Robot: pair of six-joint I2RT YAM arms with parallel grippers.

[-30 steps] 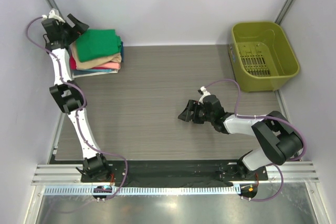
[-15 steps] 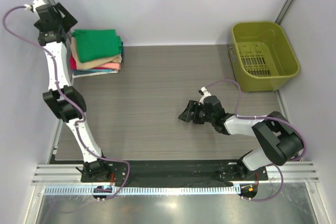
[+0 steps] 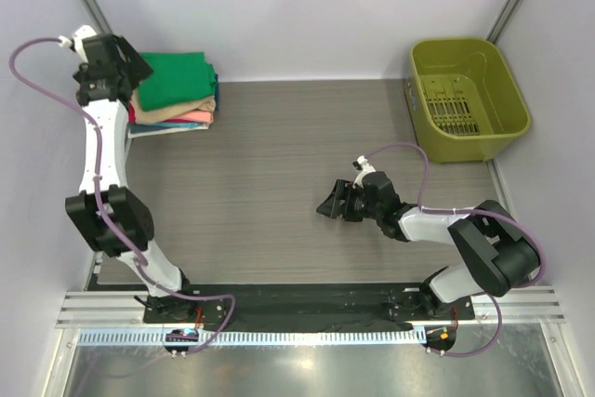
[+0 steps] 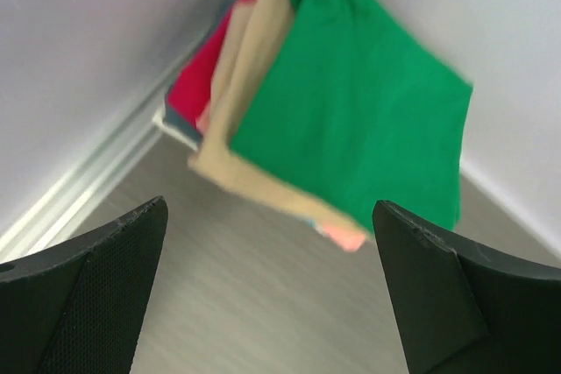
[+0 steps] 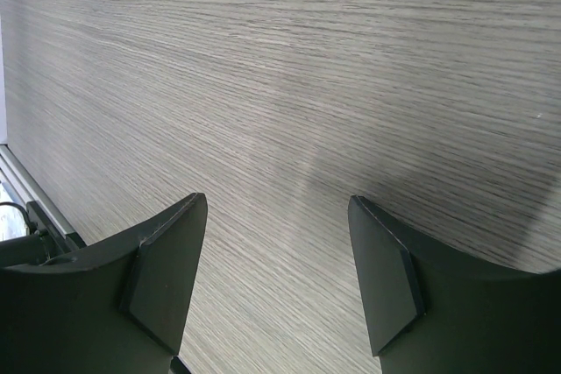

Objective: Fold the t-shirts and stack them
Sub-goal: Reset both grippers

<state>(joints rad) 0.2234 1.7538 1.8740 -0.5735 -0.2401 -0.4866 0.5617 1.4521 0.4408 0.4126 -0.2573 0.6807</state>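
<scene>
A folded bright green t-shirt (image 3: 177, 76) lies on top of a stack of folded tees at the back left corner, over tan (image 3: 172, 111), pink (image 3: 191, 119), red and blue ones. In the left wrist view the green shirt (image 4: 359, 102) tops the tan one (image 4: 254, 50), with red (image 4: 197, 85) at the left. My left gripper (image 3: 125, 67) is open and empty, raised beside the stack's left edge; it shows in its wrist view (image 4: 267, 278). My right gripper (image 3: 333, 202) is open and empty, low over the bare table; it shows in its wrist view (image 5: 276, 278).
An olive-green plastic bin (image 3: 469, 99) stands at the back right. White walls close the table at the back and both sides. The wood-grain tabletop (image 3: 279, 165) lies between the stack and the bin.
My left arm has swung back from the stack's left side, rising toward the corner and then coming down nearer the stack again. The right arm has barely moved.
</scene>
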